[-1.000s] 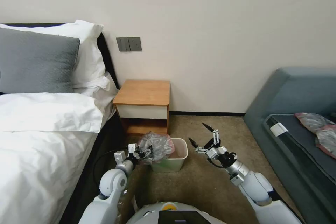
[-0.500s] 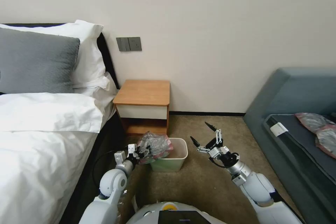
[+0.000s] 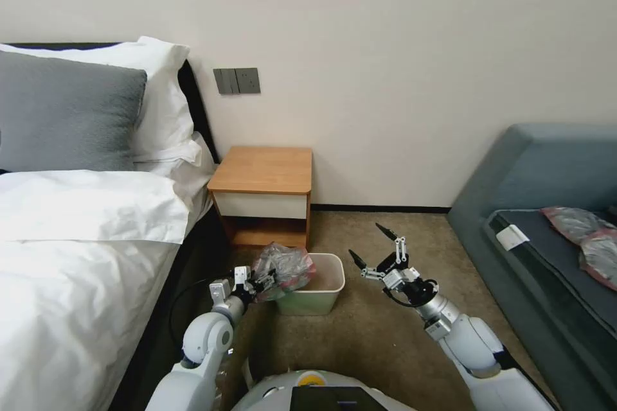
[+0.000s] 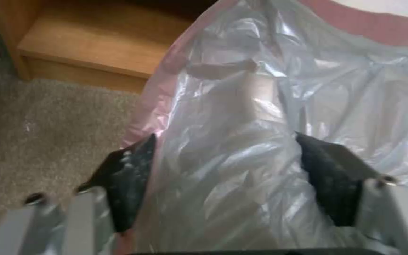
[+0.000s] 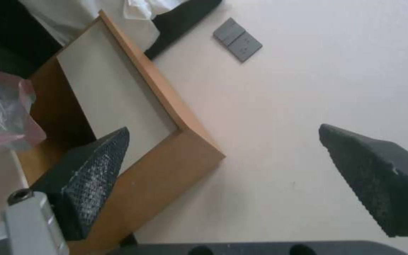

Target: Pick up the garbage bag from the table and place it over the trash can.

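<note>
We've got the left gripper (image 3: 265,280) low in the centre of the head view, fingers (image 4: 127,177) closing on the bag (image 3: 284,268), and that crumpled bundle now sags lower over the near-left corner of the can (image 3: 316,298) than a second ago, when it puffed up higher above the rim. Over at centre right our right gripper (image 3: 371,250) hangs beside the can with its fingers (image 5: 95,170) spread wide and nothing in them, sitting about as high as before. Behind the can, the table (image 3: 265,170) stands bare at mid-frame against the wall.
</note>
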Robot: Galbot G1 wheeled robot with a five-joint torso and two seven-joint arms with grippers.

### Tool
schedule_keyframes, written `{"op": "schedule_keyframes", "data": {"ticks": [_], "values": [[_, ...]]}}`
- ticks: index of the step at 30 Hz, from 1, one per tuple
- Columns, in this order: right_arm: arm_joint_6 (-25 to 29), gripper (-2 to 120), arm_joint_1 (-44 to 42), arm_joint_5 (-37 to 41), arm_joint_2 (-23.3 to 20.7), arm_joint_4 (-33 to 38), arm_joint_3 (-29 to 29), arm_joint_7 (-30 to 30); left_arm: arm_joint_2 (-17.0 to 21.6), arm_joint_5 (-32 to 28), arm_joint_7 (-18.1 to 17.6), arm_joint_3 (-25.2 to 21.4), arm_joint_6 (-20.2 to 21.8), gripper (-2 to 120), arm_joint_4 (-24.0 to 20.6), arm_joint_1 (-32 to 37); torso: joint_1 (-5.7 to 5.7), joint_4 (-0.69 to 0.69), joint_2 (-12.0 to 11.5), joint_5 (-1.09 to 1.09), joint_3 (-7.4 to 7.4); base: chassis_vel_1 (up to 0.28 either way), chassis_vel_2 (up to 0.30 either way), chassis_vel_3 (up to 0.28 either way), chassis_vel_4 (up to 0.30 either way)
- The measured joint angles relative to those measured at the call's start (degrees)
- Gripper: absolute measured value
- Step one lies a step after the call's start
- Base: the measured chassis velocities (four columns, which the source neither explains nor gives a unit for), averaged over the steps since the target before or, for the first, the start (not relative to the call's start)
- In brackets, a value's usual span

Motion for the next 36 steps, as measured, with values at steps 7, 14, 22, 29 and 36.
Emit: {"op": "schedule_keyframes", "data": {"ticks": [7, 14, 22, 29, 36], "values": [[0.01, 100, -0.27, 0.05, 0.00, 0.41, 0.16, 0.10, -0.48, -1.98, 0.22, 0.13, 1.60, 41, -0.35, -0.08, 0.00, 0.00, 0.00, 0.00, 0.00, 0.000, 0.000, 0.000, 0.000], [0.02, 100, -0.46, 0.10, 0.06, 0.97, 0.15, 0.17, -1.15, -1.51, 0.54, 0.28, 2.18, 17, -0.27, 0.11, 0.00, 0.00, 0.00, 0.00, 0.00, 0.000, 0.000, 0.000, 0.000], [0.11, 100, -0.48, 0.17, 0.04, 1.21, 0.09, 0.19, -1.70, 1.41, 1.37, 0.59, 1.83, 10, -0.22, 0.65, 0.00, 0.00, 0.00, 0.01, 0.00, 0.000, 0.000, 0.000, 0.000], [-0.68, 100, -0.01, 2.30, -0.02, 2.40, -1.09, 1.21, -1.89, 3.26, -1.08, 1.32, -7.55, 10, -1.09, 2.37, 0.00, -0.01, 0.00, -0.01, 0.01, 0.000, 0.000, 0.000, 0.000], [-12.22, 100, -1.17, 17.33, -1.57, 10.04, -7.63, 5.82, -1.20, 10.14, 0.53, 1.62, -24.13, 10, -1.82, 4.79, 0.00, -0.01, 0.00, -0.01, 0.01, 0.000, 0.000, 0.000, 0.000]]}}
